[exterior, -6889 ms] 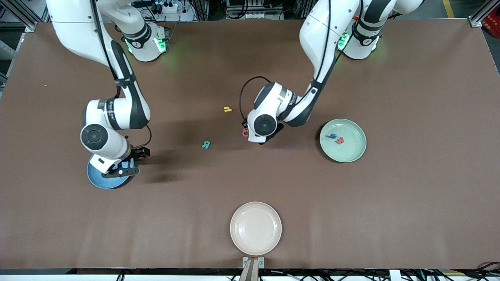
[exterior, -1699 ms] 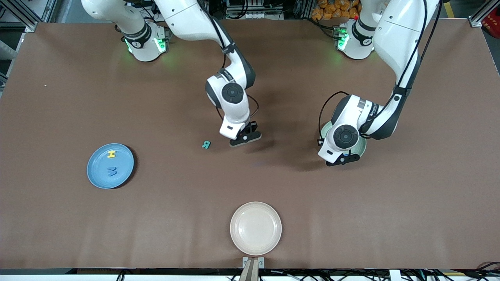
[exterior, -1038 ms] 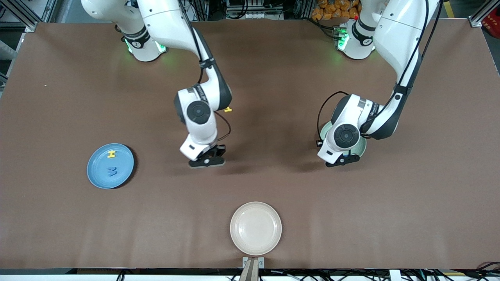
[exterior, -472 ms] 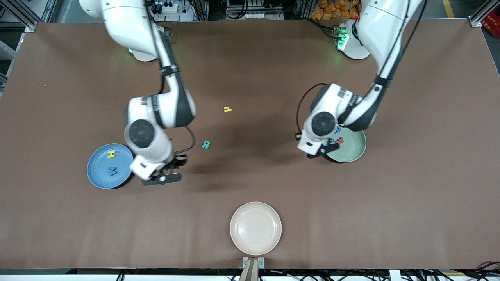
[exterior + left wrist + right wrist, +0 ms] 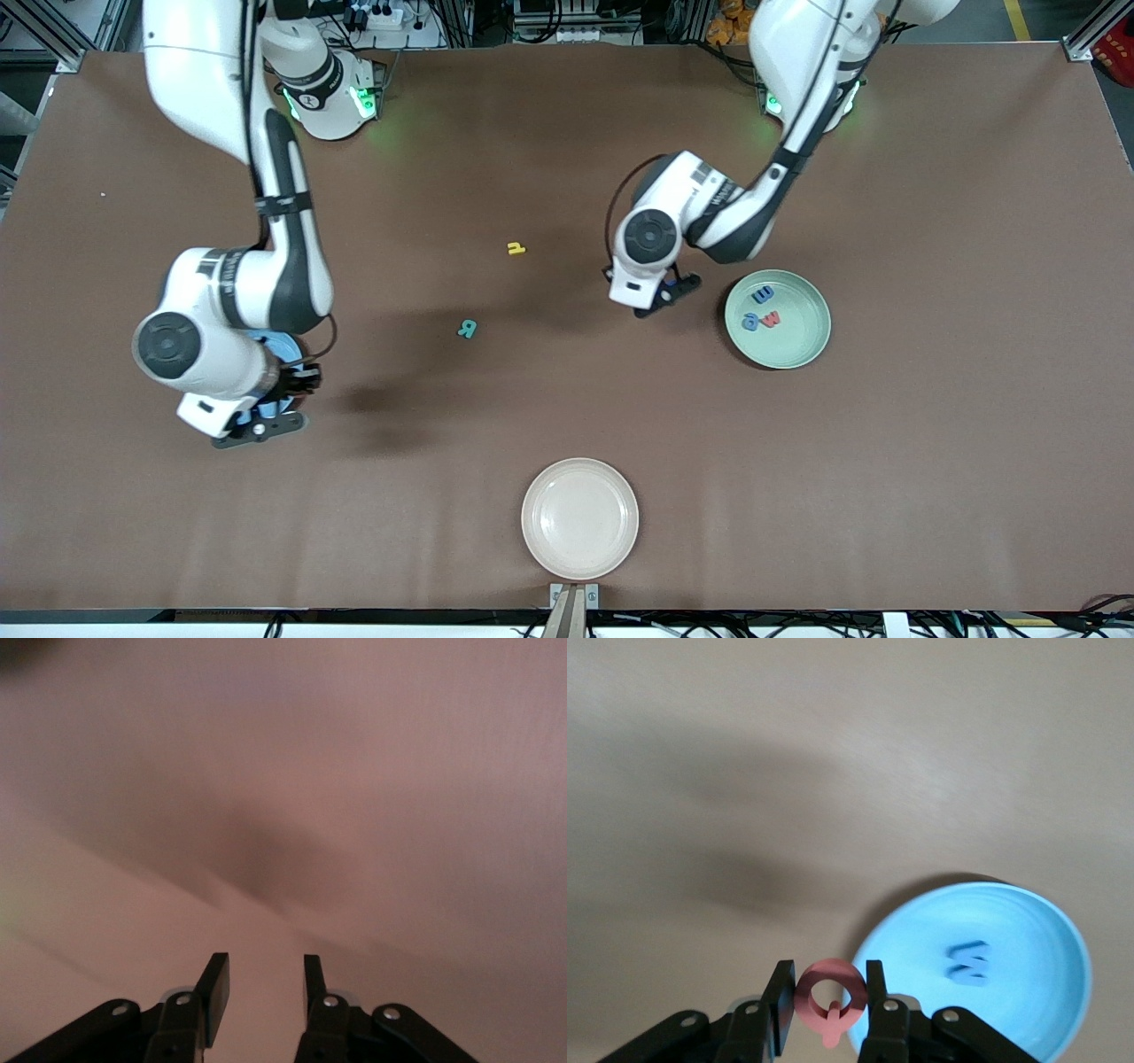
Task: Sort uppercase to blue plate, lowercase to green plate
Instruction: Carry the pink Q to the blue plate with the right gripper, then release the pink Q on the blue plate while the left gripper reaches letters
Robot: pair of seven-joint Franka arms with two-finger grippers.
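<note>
Now I am carrying the red Q (image 5: 829, 997) pinched in my right gripper (image 5: 826, 999) over the blue plate (image 5: 1028, 930), needing release inside its rim, while my left gripper (image 5: 266, 983), spread and empty, is hovering beside the green plate (image 5: 802, 341).

The worktop (image 5: 930, 443) wears a matt brown covering, faintly creased. The green plate (image 5: 802, 350) and the cream plate (image 5: 580, 518) look smooth with a dull sheen. The letters in the green plate look like soft matt foam. Both arms have glossy white plastic shells.
</note>
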